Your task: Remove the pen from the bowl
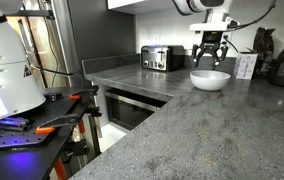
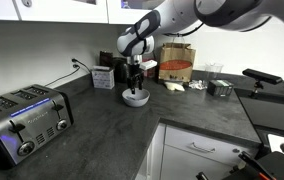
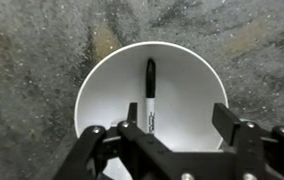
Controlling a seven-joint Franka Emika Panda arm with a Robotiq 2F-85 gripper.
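A wide, shallow, glossy white round bowl (image 1: 210,82) sits on a speckled grey stone-look countertop (image 1: 182,130), with bare counter showing past its rim in the wrist view. The black, slim, cylindrical pen (image 3: 150,95) lies flat on the smooth floor of the bowl (image 3: 94,90). It has a pale printed label along its barrel and runs lengthwise from near the far wall toward the camera, touching nothing else.

The black Robotiq gripper (image 3: 174,125) hovers just above the bowl, clear of its rim, in both exterior views. Its fingers (image 3: 225,118) are spread wide, spanning much of the bowl's width, with the near end of the pen between them. They hold nothing.

A brushed steel toaster (image 1: 162,58) stands well apart from the bowl, against the back of the counter. In an exterior view, a small white box (image 2: 103,77) sits near the bowl (image 2: 135,99) on its wall side, not touching it. The counter's front edge lies well clear of the bowl, and open surface stretches toward it.
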